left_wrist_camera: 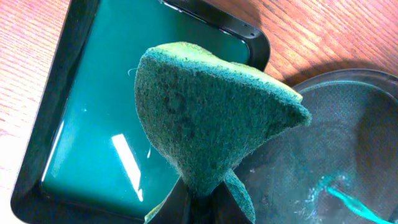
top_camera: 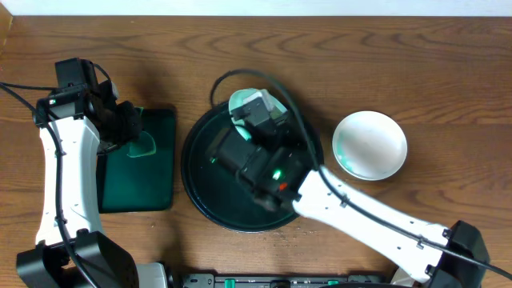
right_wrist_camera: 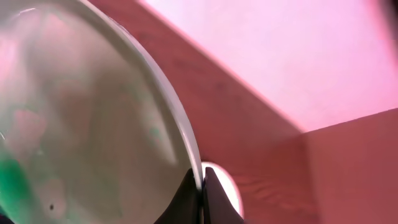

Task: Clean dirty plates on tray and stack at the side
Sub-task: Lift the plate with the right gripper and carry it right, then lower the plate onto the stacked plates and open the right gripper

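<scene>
The round black tray lies at the table's centre. My right gripper is over its far part, shut on the rim of a pale plate that it holds tilted on edge. In the right wrist view the plate fills the left side, with a green smear at its lower left, and the jaws pinch its rim. A second white plate sits on the wood to the right of the tray. My left gripper is shut on a green sponge over the dark green tray. A third plate is not visible.
The rectangular dark green tray lies left of the round tray, and its wet bottom shows in the left wrist view. The round tray's floor carries a green streak. My right arm crosses the round tray from the bottom right.
</scene>
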